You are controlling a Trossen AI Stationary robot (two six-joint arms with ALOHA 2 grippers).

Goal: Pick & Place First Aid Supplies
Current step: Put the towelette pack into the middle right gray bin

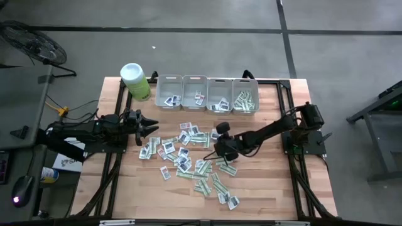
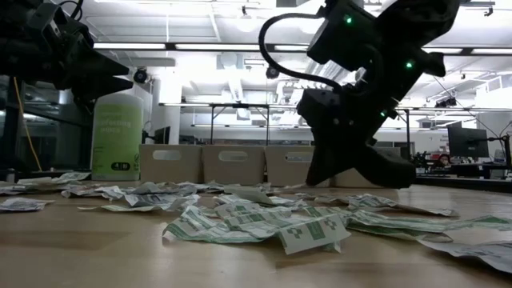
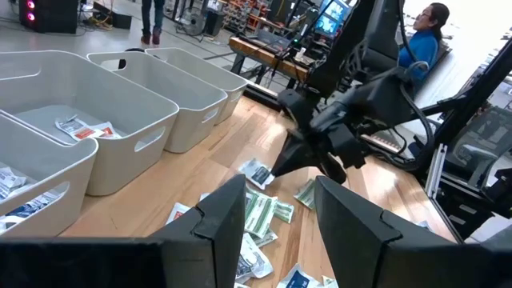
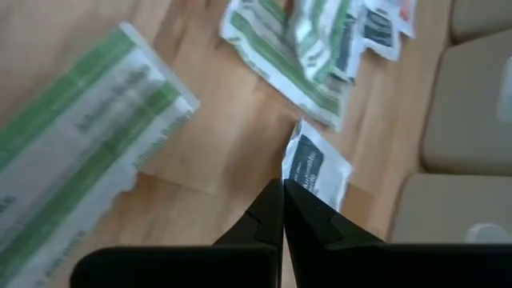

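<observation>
Right gripper point(image 4: 282, 200): fingers pressed together on a white packet point(image 4: 316, 166) (dark print), mid-table. Left gripper point(image 1: 149, 127): spread, idle near the table's left edge.

Counter point(image 1: 264, 188): four bins point(image 1: 206, 94) in a row along far edge, packets inside; canister point(image 1: 135, 81) left of bins; loose packets point(image 1: 188, 157) scattered mid-counter; left tool point(image 1: 151, 129) left of them, right tool point(image 1: 221, 154) among them.
</observation>
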